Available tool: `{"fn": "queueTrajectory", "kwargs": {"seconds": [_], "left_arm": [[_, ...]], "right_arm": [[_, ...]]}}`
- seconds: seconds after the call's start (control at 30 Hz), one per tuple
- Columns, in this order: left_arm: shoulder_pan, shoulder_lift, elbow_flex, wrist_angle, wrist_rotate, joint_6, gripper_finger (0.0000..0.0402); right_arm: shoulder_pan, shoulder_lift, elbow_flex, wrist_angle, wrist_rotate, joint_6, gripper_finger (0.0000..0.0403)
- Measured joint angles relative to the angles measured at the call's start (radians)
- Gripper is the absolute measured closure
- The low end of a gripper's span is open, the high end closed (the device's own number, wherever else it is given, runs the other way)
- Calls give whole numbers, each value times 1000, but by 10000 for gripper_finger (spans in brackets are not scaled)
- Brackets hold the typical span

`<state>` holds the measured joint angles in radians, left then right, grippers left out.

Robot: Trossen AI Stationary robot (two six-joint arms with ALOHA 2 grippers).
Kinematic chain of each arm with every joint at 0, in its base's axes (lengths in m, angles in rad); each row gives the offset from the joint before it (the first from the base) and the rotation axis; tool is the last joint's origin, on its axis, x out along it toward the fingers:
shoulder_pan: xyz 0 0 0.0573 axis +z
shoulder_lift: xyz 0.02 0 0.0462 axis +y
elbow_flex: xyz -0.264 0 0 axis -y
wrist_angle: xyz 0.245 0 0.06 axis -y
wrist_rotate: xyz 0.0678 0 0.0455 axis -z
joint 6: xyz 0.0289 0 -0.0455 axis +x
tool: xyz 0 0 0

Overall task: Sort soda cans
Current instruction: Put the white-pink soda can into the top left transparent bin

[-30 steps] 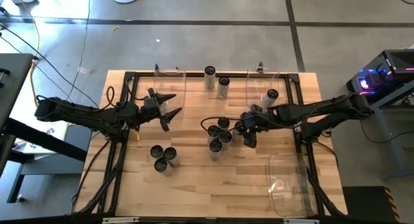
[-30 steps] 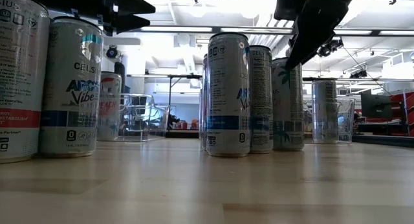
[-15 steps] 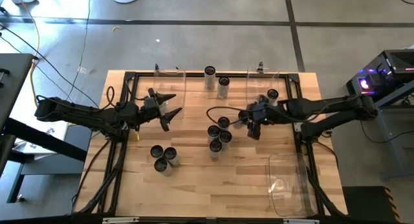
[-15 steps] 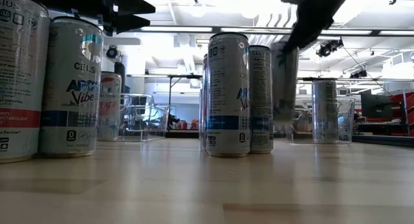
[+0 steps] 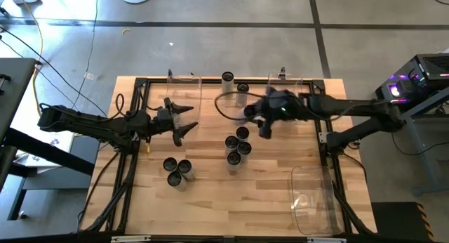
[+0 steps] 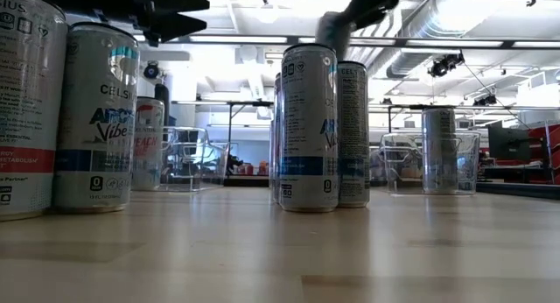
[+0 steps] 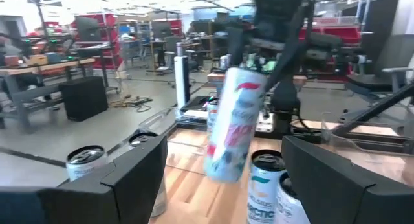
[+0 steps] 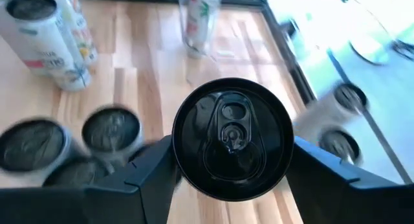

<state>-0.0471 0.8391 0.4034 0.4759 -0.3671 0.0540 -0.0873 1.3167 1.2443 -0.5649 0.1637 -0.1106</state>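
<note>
Soda cans (image 5: pixel 237 148) on wood table (image 5: pixel 210 201), lab bkgd.

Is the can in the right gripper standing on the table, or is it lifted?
Lifted. The right gripper holds the can tilted in the air above the standing cans; its base touches nothing.

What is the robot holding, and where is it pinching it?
The right gripper holds one soda can, lifted off the table, pinched on its sides just under the top. The left gripper is open and holds nothing.
</note>
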Motion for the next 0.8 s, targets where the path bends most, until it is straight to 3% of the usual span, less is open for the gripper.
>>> {"fn": "queueTrajectory", "kwargs": {"seconds": [0.47, 0.8], "left_arm": [[1, 0, 0, -38, 0, -28, 103], [1, 0, 0, -125, -2, -79, 103]], "right_arm": [[-137, 466, 317, 23, -299, -93, 168], [-142, 650, 417, -22, -337, -100, 168]]}}
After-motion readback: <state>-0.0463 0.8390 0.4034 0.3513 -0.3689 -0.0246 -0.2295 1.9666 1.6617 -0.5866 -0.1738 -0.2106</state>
